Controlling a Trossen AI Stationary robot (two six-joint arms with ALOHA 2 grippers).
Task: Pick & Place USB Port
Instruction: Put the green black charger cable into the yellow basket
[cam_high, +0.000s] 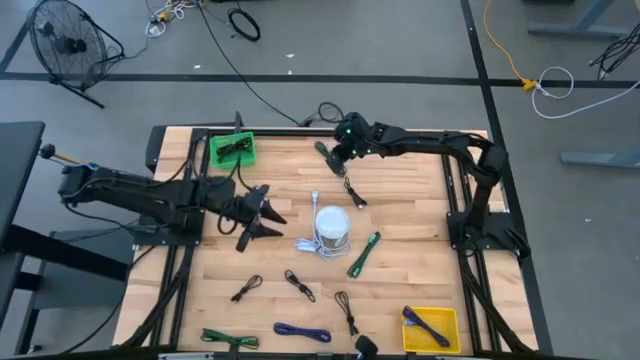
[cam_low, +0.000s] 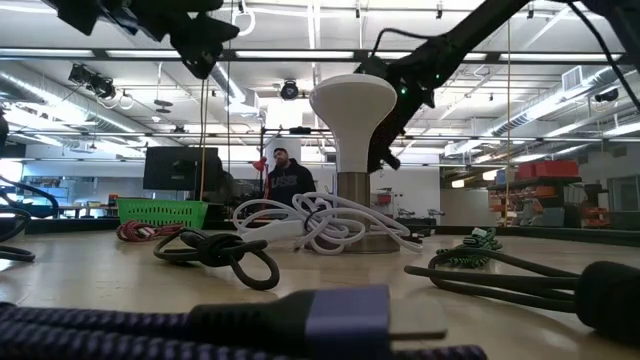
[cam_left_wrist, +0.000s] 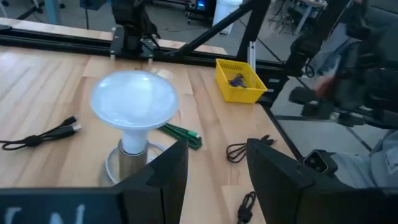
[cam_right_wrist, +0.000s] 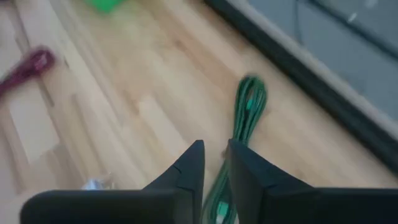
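Across wooden table (cam_high: 400, 200): right gripper (cam_right_wrist: 214, 163) hovering over green cable (cam_right_wrist: 249, 106), fingers narrowly parted, empty; left gripper (cam_high: 268, 217) partly open, empty, near lamp (cam_high: 332, 228).

Overhead looks straight down, the low camera sits at tabletop level, and both share the white lamp (cam_high: 332, 228) mid-frame.
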